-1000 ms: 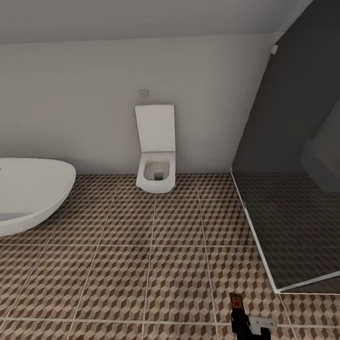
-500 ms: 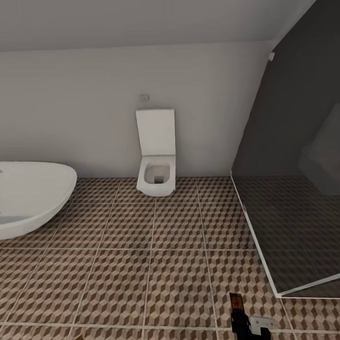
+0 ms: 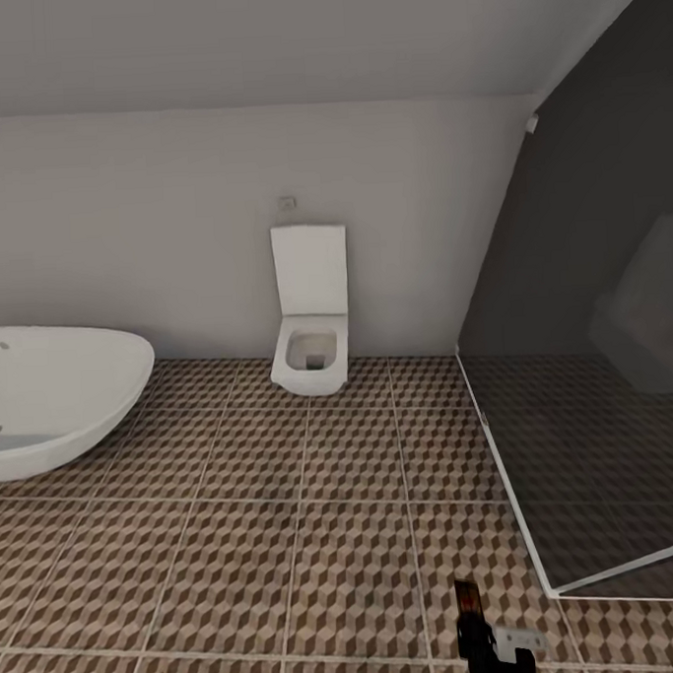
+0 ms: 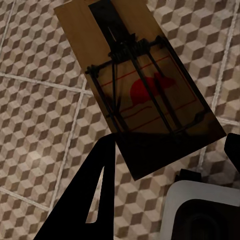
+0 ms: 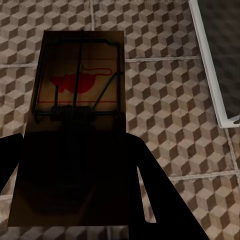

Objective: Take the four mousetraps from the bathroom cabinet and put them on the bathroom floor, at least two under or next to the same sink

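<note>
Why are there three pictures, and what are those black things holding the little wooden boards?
A robot with two arms took these pictures. The big one comes from a camera on its head, looking across a bathroom: a white toilet, a bathtub and a patterned tile floor. The other two come from cameras on its wrists, looking along its fingers. The black shapes are those fingers. The left gripper holds a mousetrap, a wooden board with wire and a red mouse picture. The right gripper holds another mousetrap. Both traps are held above the floor, not lying on it.
</note>
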`<state>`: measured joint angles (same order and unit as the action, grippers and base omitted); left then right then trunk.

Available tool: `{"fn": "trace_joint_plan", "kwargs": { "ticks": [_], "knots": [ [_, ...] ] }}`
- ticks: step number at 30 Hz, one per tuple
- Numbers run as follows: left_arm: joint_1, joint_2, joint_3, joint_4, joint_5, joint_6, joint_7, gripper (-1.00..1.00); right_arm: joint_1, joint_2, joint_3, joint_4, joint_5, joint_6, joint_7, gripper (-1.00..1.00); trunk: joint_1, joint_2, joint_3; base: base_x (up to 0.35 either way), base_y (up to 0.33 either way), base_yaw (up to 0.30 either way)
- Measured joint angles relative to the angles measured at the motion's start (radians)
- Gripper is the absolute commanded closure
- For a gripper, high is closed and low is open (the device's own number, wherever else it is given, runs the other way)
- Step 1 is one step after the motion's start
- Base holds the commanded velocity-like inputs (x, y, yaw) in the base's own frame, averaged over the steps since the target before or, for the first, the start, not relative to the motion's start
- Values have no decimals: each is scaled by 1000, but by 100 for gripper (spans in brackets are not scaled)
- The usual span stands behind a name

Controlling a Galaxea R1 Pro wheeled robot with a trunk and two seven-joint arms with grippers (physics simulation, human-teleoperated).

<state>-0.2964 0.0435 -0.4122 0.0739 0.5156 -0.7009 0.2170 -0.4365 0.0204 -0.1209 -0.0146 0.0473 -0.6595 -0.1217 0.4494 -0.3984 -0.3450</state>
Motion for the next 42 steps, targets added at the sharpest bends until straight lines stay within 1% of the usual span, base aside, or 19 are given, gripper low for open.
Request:
{"fn": "trace_joint_plan", "kwargs": {
  "ticks": [42],
  "knots": [
    [0,0,-1,0,0,1,0,100,0,5,0,0,0,0,0,100,0,0,68,0,0,0]
  ]
}}
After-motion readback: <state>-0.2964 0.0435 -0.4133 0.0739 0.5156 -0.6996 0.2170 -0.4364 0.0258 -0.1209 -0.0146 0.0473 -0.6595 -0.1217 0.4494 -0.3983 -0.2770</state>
